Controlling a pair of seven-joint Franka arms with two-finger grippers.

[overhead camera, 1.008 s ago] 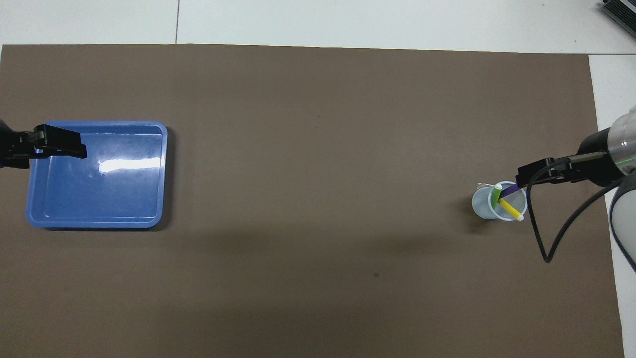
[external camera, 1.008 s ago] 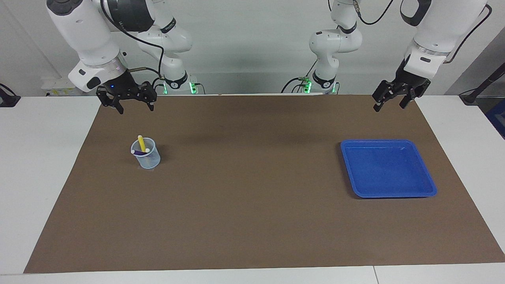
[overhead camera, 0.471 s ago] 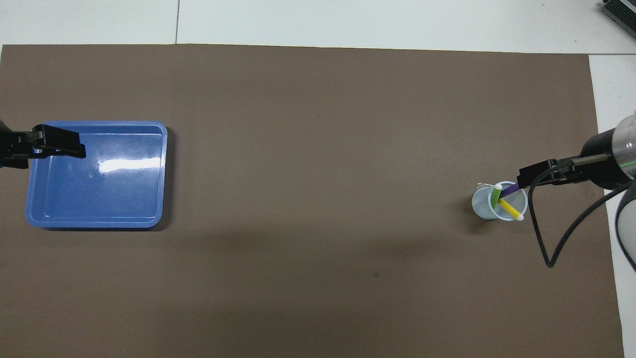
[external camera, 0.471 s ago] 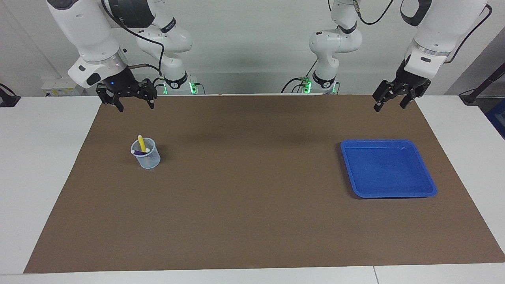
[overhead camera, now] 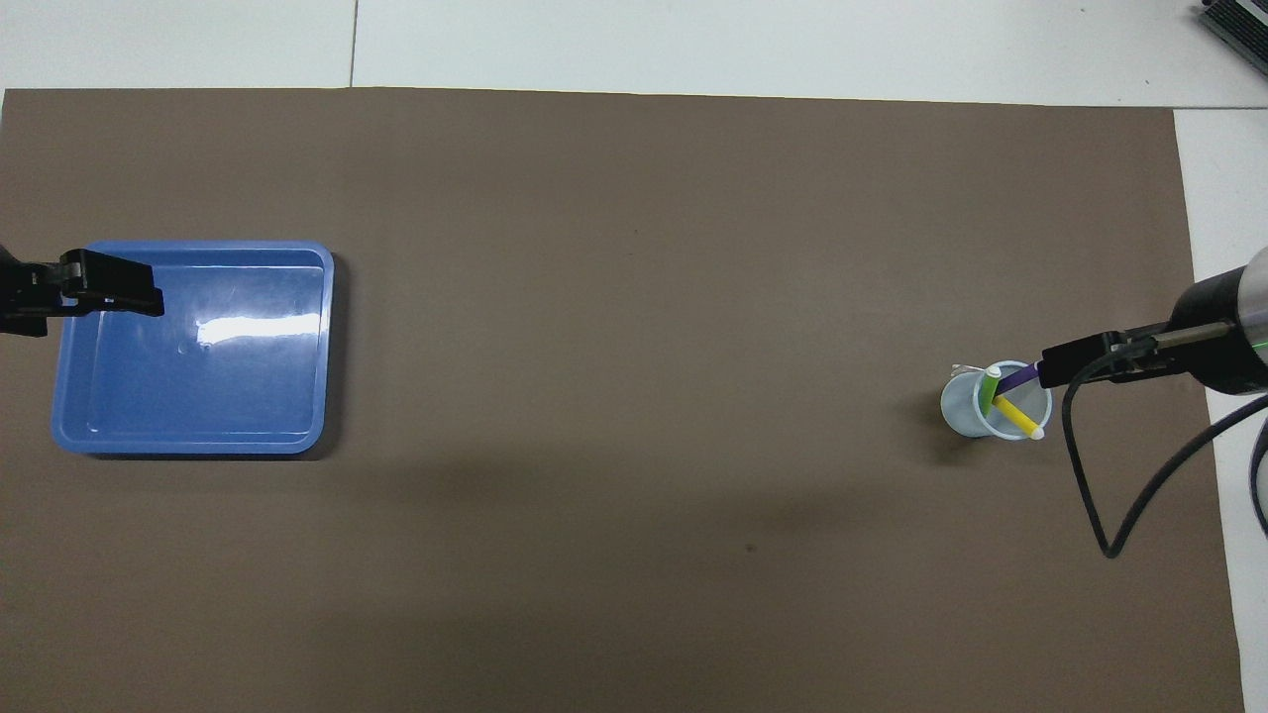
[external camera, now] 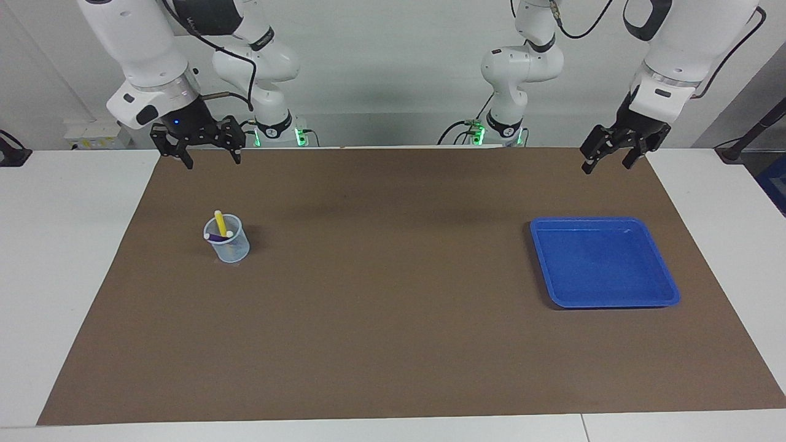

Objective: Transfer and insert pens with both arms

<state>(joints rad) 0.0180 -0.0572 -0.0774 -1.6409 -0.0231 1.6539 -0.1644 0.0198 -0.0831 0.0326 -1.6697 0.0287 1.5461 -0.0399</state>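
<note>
All three pens (overhead camera: 1008, 396) stand in a clear cup (external camera: 228, 247) at the right arm's end. Blue tray (external camera: 605, 263) lies bare. Right gripper (external camera: 207, 161) and left gripper (external camera: 608, 162) hang raised, fingers spread, holding nothing.

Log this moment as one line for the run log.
pens: three in cup | tray: bare | right hand: open, up | left hand: open, up
</note>
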